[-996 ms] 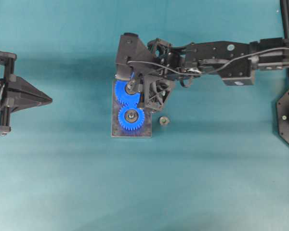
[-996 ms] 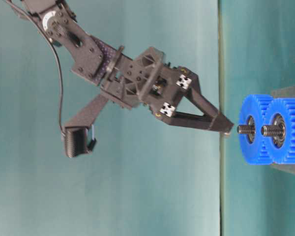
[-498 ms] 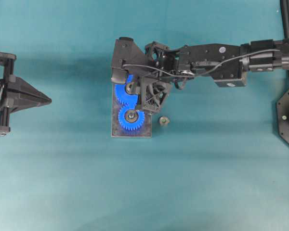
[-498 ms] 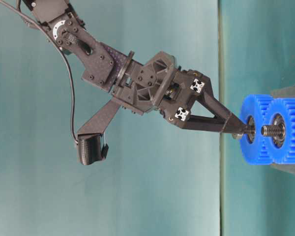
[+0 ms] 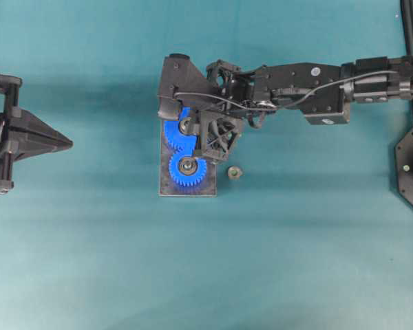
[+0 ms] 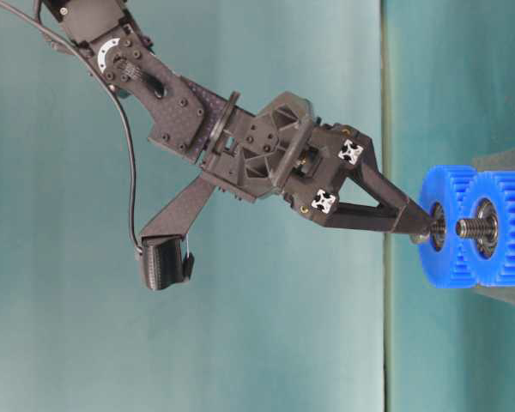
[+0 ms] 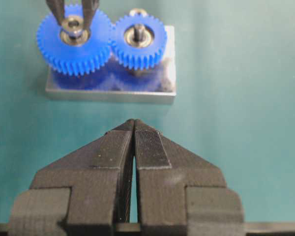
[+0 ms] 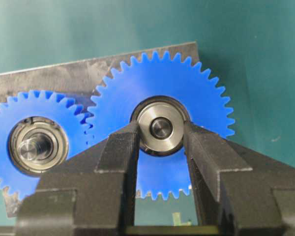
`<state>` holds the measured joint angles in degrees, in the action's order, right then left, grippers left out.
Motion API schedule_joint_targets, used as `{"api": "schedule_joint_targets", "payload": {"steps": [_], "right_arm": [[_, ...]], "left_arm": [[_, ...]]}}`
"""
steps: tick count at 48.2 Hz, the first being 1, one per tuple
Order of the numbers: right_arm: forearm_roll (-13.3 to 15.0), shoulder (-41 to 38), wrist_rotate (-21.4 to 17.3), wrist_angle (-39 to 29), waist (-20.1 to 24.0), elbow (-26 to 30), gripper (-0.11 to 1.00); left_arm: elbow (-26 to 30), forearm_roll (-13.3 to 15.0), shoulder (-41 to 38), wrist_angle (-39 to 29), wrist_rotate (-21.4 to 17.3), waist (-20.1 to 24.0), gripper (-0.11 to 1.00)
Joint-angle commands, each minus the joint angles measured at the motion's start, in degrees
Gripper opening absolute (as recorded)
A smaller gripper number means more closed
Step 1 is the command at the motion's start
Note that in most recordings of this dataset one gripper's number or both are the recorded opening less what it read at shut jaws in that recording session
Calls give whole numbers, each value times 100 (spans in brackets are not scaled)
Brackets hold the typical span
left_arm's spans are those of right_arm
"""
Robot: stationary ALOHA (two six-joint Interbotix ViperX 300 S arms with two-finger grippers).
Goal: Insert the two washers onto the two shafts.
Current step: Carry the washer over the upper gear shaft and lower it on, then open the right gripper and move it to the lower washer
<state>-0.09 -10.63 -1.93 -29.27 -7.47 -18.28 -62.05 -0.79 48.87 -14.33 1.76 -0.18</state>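
A silver washer sits around the end of the shaft at the hub of the larger blue gear. My right gripper is shut on the washer, one fingertip pressed to each side of its rim. From overhead, the right gripper hangs over that gear. At table level its tips meet the far shaft. My left gripper stays at the table's left edge, jaws shut on nothing. In the left wrist view the washer shows between the right gripper's fingers.
A smaller blue gear meshes beside the larger one, its own threaded shaft bare. Both stand on a grey metal plate. A small dark nut-like part lies on the teal table just right of the plate.
The right gripper has come down and slightly left onto the larger gear's shaft, carrying the washer onto the shaft's end. The left gripper has not moved.
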Motion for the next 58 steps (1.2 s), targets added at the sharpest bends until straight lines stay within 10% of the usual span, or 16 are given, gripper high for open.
{"api": "schedule_joint_targets", "payload": {"steps": [1, 13, 23, 38, 58], "right_arm": [[-18, 97, -18, 105, 53, 123, 31], [-35, 88, -53, 62, 53, 114, 33], [-35, 158, -53, 97, 53, 123, 81], [-26, 940, -35, -44, 70, -88, 79], [-35, 1705, -79, 510, 686, -2004, 77]], "left_arm": [[70, -9, -18, 53, 9, 9, 1], [79, -9, -18, 378, 9, 9, 1], [79, -9, -26, 422, 26, 9, 1], [132, -9, -53, 316, 62, 9, 1], [176, -9, -53, 316, 35, 9, 1]]}}
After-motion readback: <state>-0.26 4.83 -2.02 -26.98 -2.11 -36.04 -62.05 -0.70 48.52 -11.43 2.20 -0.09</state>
